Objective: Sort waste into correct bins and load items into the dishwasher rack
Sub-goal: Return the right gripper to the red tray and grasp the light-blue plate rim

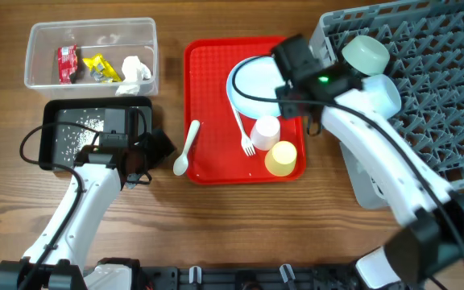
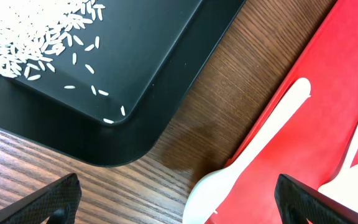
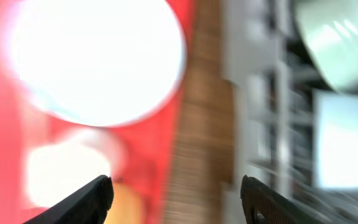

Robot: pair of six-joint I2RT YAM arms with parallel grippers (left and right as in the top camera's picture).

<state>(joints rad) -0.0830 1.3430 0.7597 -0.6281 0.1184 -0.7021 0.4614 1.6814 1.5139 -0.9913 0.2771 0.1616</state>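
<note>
The wooden surface (image 1: pixel 216 225) is taken up at its far right by the grey dishwasher rack (image 1: pixel 433 89), in which one pale green and one pale blue bowl (image 1: pixel 366 52) are seen. The right arm (image 1: pixel 377 153) is stretched forward from the near right corner. Its gripper (image 3: pixel 176 199) is held with its fingers apart and empty, over the strip of wood between the red tray (image 1: pixel 208 72) and the rack. The view there is blurred.

The left arm (image 1: pixel 87 201) is bent forward. Its gripper (image 2: pixel 179 202) is spread wide above the white spoon (image 2: pixel 253 155), which is laid across the red tray's edge beside the black tray (image 2: pixel 166 74). Rice grains (image 2: pixel 30 43) are scattered in the black tray.
</note>
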